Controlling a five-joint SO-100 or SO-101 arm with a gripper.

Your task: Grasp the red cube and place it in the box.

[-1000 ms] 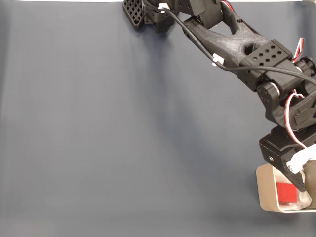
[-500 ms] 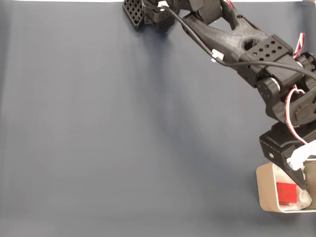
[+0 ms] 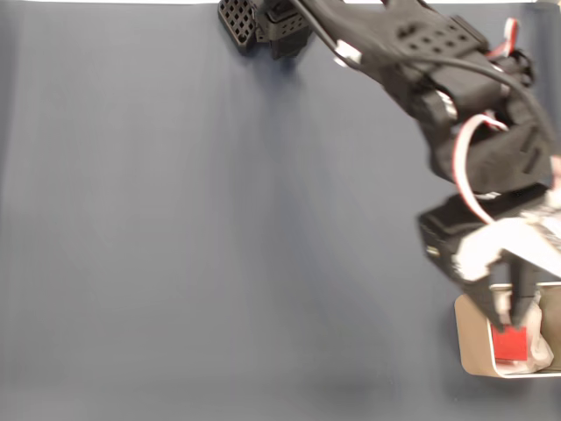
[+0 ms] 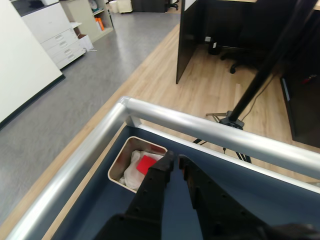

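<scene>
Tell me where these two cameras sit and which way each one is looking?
Fixed view: sits above, looking straight down on the blue-grey tabletop; the black arm reaches in from the top edge to the box.
Wrist view: rides on the arm, looking along the gripper past the table's metal rail into an office.
Both show the red cube lying in the box, with the gripper above it.

We've got the red cube [image 3: 510, 342] sitting inside the box [image 3: 474, 344], resting on the crumpled white lining, with one flat matte face turned up. In the wrist view the red cube [image 4: 146, 163] lies a bit tilted. The box [image 4: 121, 160] is beige-white with rounded corners and thin walls, parked at the near right corner of the dark blue worktop [image 3: 219, 237].
</scene>
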